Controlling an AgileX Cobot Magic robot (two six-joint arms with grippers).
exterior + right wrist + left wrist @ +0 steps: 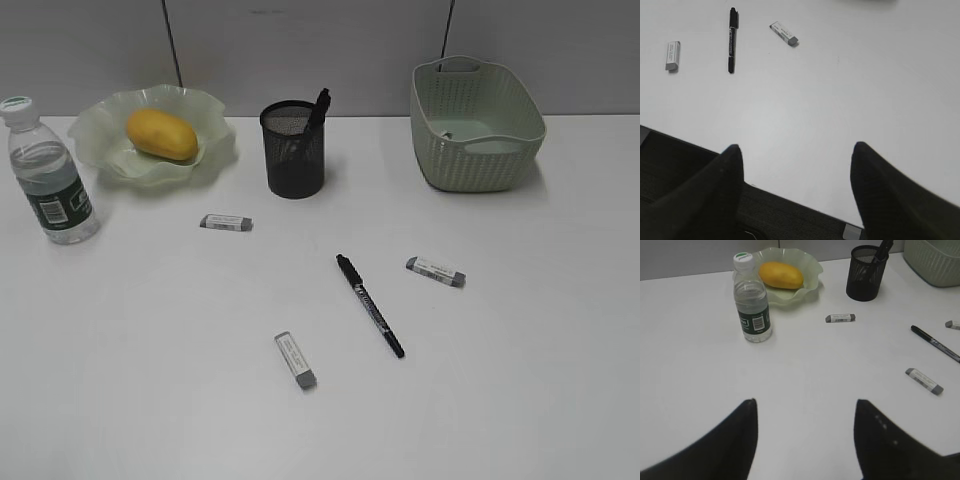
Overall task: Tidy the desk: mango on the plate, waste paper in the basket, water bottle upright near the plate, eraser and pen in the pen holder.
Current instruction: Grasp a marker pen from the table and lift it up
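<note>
1. Exterior view: nearest eraser (296, 360) is lying at lower centre on the desk (520, 400), with the pen (369, 305) just up and right of it, long axis running upper left to lower right. Two more erasers are sitting at (226, 222) and (435, 271). Mango (161, 134) is resting on the plate (200, 150); water bottle (48, 172) is standing upright beside it; pen holder (293, 150) is already carrying one pen. Basket (476, 125) is at upper right; waste paper not made out. No arm is showing.
2. Left wrist view: left gripper (805, 440) is hanging released, fingers wide, grasping nothing. Pen (935, 343) is lying far to the right edge.
3. Right wrist view: right gripper (796, 195) is also hanging released and empty at the desk's near edge. Pen (731, 40) is lying upper left, long axis nearly vertical in frame. Judgement: right arm is looking nearer to it.
</note>
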